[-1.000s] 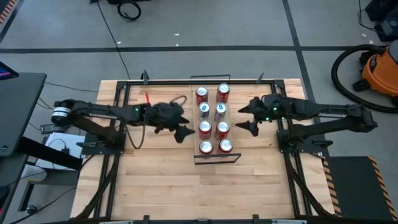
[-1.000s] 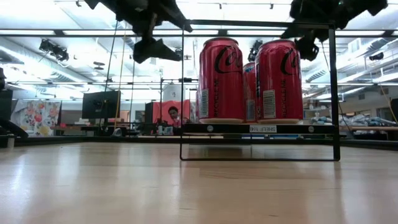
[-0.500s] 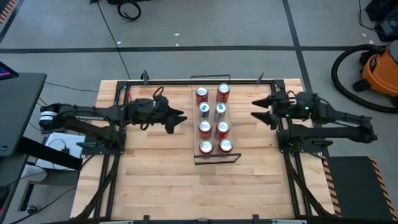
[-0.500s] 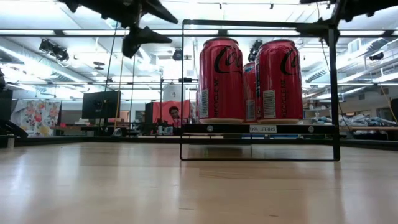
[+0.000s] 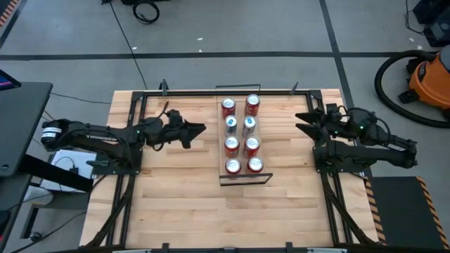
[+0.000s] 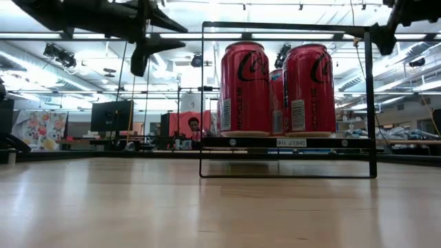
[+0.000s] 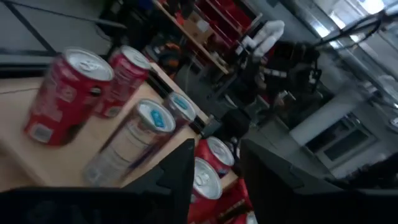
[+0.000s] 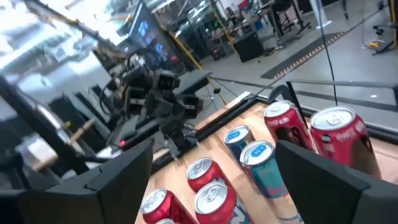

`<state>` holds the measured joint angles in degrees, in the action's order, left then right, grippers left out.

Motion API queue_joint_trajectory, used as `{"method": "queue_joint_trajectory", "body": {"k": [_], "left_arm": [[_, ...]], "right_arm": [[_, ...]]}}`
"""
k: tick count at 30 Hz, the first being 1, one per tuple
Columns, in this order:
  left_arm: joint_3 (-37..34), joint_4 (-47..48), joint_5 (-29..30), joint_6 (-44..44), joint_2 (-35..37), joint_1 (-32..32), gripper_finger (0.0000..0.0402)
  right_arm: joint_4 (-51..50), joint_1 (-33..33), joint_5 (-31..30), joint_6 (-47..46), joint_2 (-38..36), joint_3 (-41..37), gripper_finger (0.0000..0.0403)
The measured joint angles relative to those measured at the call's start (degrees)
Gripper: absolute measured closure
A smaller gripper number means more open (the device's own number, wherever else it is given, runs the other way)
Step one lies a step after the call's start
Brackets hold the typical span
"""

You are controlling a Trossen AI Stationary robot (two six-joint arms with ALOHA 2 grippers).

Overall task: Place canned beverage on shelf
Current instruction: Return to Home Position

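The shelf [image 5: 241, 135] is a narrow light-wood board on a black wire frame [image 6: 286, 142], standing mid-table. Several cans stand upright on it in two rows: red ones [image 5: 228, 107] at the far end, two silver-blue ones [image 5: 249, 126] in front of them, and red ones [image 6: 243, 88] at the near end. My left gripper [image 5: 197, 135] hovers left of the shelf, open by a narrow gap with nothing in it, and the gap also shows in its wrist view [image 7: 214, 155]. My right gripper [image 5: 301, 123] hovers right of the shelf, open and empty [image 8: 214, 146].
A black metal frame [image 5: 144, 95] runs along the table's far and side edges. Bare wood tabletop [image 5: 211, 218] lies on the near side of the shelf. An orange vacuum [image 5: 429, 77] stands on the floor beyond the right edge.
Both grippers have drawn back from the shelf, the left toward the table's left edge and the right toward its right edge. The left gripper's fingers have come closer together, and the right's have narrowed a little. The cans have stayed in place.
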<state>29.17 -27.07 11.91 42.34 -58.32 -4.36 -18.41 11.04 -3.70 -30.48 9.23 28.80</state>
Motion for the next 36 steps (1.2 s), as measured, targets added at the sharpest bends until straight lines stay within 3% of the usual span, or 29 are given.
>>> {"method": "queue_joint_trajectory", "body": {"k": [5, 11, 17, 24, 28, 36], "left_arm": [[-2.6, -0.2, 0.5, 0.1, 5.8, -1.1, 0.0284], [-3.3, 10.2, -0.7, -1.5, 14.3, -1.7, 0.0306], [-3.4, 18.5, -5.6, -4.1, 19.1, -0.6, 0.0329], [-3.4, 19.3, -8.1, -10.9, 20.2, 1.8, 0.0352], [-3.4, 21.9, -10.9, -13.6, 20.1, 2.0, 0.0360], [-4.8, 19.8, -14.4, -16.2, 20.1, 2.0, 0.0378]], "right_arm": [[1.8, 0.0, -1.6, -4.3, -6.1, -3.7, 0.0055], [2.1, 0.0, -4.7, -7.9, -8.9, -7.7, 0.0055], [16.1, 0.0, -8.6, -16.1, -8.6, -17.1, 0.0055], [31.1, 0.0, -17.8, -24.5, -8.5, -27.6, 0.0055], [29.2, 0.0, -21.8, -27.1, -8.4, -28.2, 0.0055], [29.4, 0.0, -21.9, -27.9, -8.4, -28.2, 0.0055]]}}
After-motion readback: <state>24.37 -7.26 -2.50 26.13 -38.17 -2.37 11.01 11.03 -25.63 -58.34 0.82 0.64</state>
